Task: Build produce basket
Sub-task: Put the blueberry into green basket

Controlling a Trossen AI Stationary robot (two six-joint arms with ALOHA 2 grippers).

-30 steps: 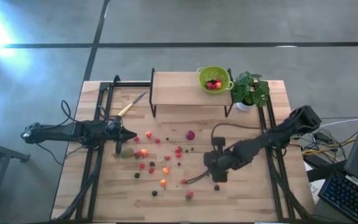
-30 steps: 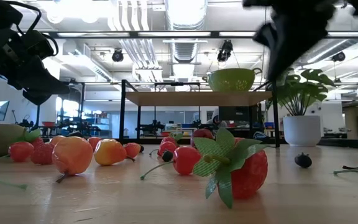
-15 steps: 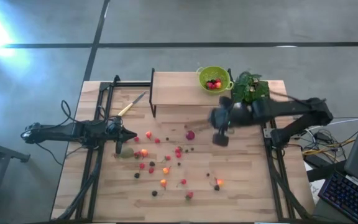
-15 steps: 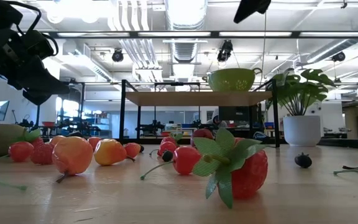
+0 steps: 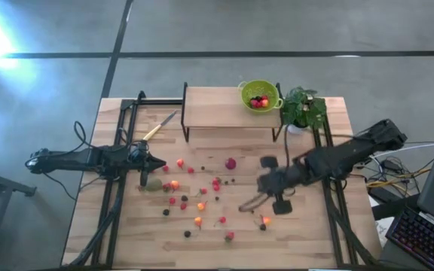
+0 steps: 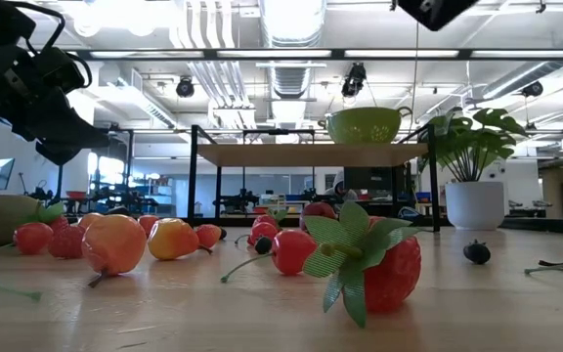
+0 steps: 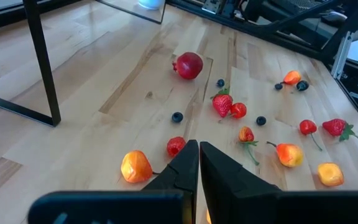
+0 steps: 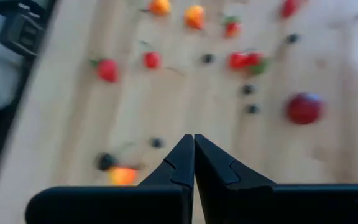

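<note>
R arm only mover. At -1.0 s the right gripper sat low over the near-right part of the table. At -0.5 s it was swung far, up by the shelf and potted plant. Now it is back toward the near side, over table centre-right, blurred.

Orange fruit, hidden under the gripper at -1.0 s, in view since -0.5 s, just beside a dark berry.

Low view: at -1.0 s R arm was a big dark mass before the plant; now only a dark piece at the top edge, further right than at -0.5 s.
</note>
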